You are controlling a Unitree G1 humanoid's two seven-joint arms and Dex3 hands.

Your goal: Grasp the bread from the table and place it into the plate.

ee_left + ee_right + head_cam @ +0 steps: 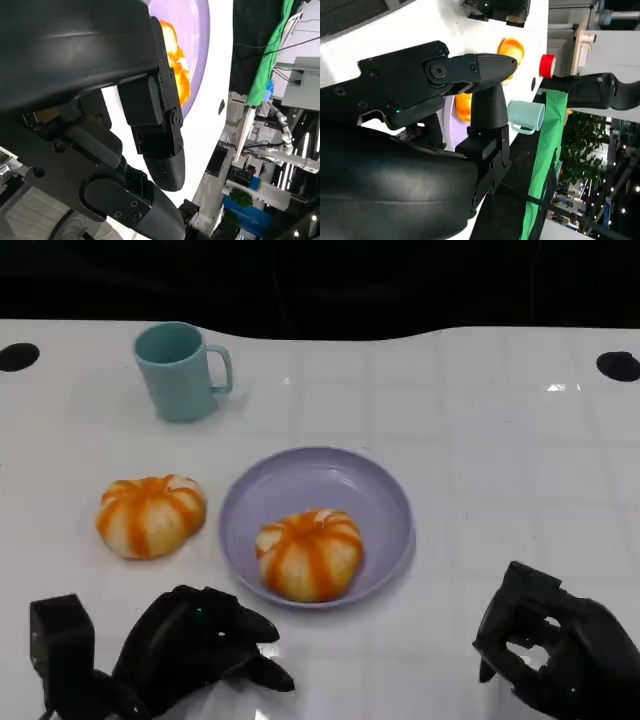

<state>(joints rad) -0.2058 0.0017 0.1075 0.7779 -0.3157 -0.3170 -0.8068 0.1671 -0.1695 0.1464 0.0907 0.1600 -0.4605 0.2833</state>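
White desk (500, 420). A round lilac plastic plate (385, 500) sits at the middle, towards the near edge; one round orange-striped bread roll (309, 553) lies in it, on its near side. A second, matching roll (150, 515) lies on the desk just beside the plate, towards the left edge, apart from it. A pale teal handled mug (181, 371) stands upright near the far edge, left of centre. Left hand (200, 640) at the near edge: fingers apart, holding nothing. Right hand (555, 645) at the near right corner: fingers curled in, holding nothing. No legible writing or labels.

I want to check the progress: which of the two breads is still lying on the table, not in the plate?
The bread left of the purple plate, below the teal mug. It lies on the bare white table; the other bread lies inside the plate.
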